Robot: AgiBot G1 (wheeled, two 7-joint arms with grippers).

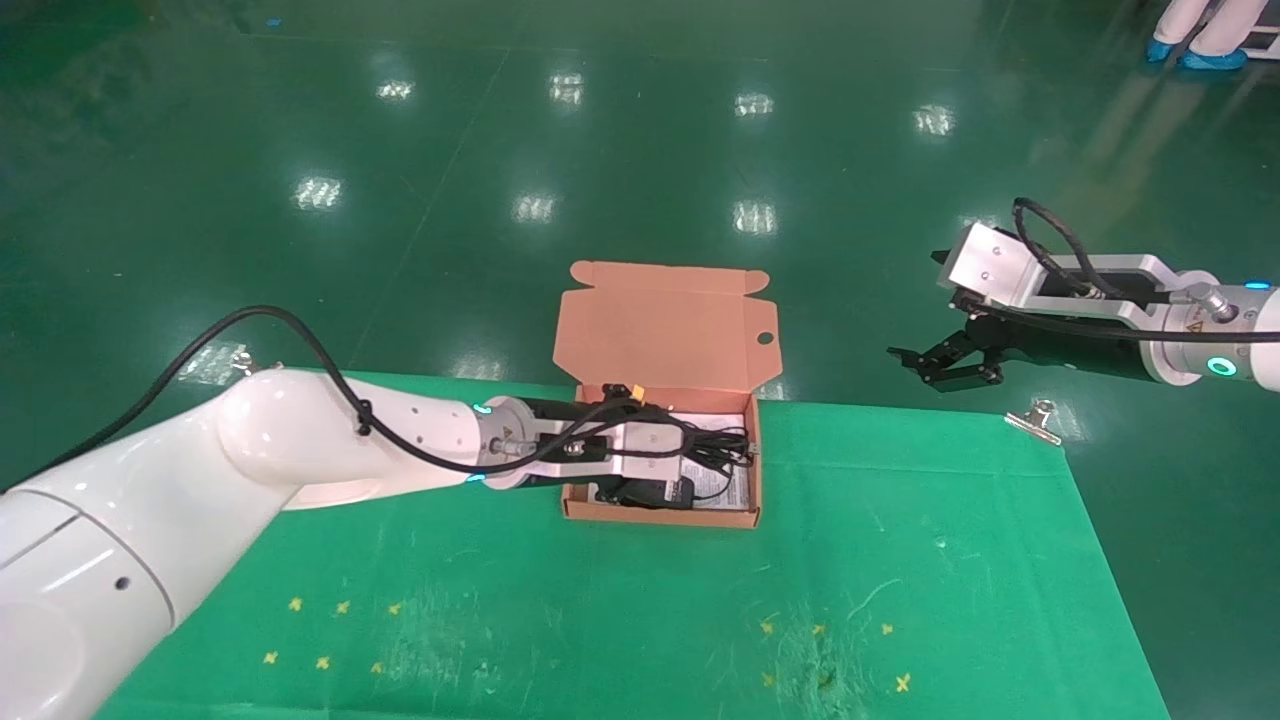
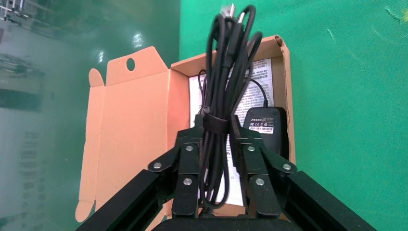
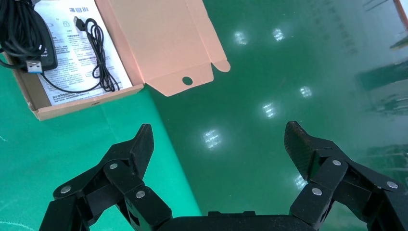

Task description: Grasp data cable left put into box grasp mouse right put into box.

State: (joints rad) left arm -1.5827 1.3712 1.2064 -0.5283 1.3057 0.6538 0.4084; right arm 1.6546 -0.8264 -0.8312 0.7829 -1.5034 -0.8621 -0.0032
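The salmon-orange box [image 1: 660, 517] stands open at the table's far edge, lid flap [image 1: 665, 325] tilted back. My left gripper [image 1: 695, 448] reaches over it and is shut on the data cable [image 2: 226, 62], a black bundle gripped at its tie band between the fingertips [image 2: 215, 122]. The bundle's free end hangs over the white leaflet [image 2: 257, 84]. The black mouse [image 2: 263, 126] lies inside the box, underside label up, beside the gripper. Its thin cord [image 3: 98, 53] is coiled on the leaflet. My right gripper [image 1: 935, 365] is open and empty, held above the floor beyond the table's far right corner.
Green cloth [image 1: 700, 620] covers the table, held by a metal clip [image 1: 1035, 420] at the far right corner. Small yellow crosses [image 1: 330, 635] mark the cloth near the front. Glossy green floor lies beyond the table.
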